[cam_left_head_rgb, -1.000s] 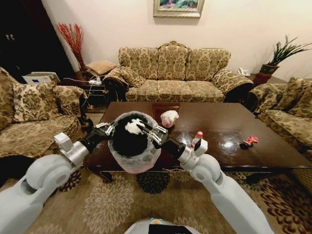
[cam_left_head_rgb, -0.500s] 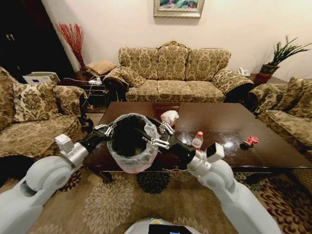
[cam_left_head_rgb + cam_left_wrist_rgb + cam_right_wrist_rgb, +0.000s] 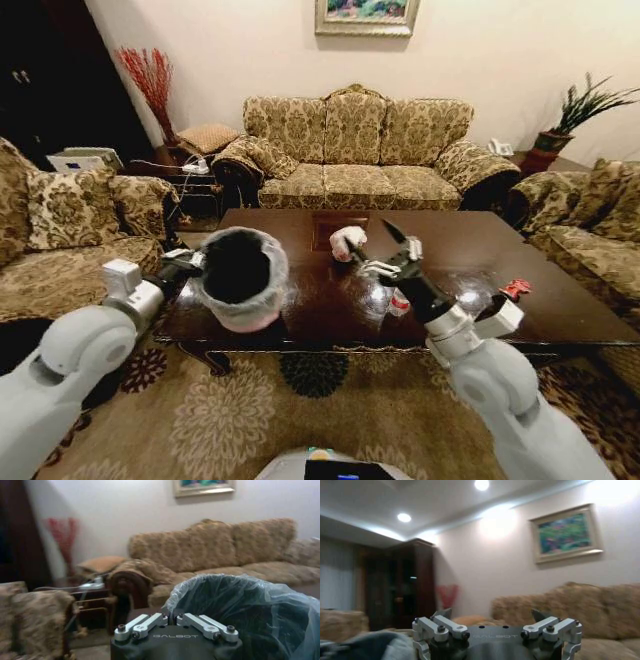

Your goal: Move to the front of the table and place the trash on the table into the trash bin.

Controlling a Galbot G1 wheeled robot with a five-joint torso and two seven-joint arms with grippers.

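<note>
Left gripper (image 3: pixel 190 262), jaws pinching the liner rim, is holding the small black lined trash bin (image 3: pixel 238 277) over the glossy dark brown bench (image 3: pixel 500 262); right gripper (image 3: pixel 383 249), jaws wide and empty, is swinging past the pinkish-white lump (image 3: pixel 346 241), off to the right.

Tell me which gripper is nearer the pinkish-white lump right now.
Right. The right gripper is open just beside the pinkish-white lump; the left gripper is farther off, shut on the trash bin rim.

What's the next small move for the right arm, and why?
Probably move the right end effector right and back, down beside the bottle. It is open and empty above the table near that bottle, a piece of trash, while the left end effector holds the trash bin by its rim.
</note>
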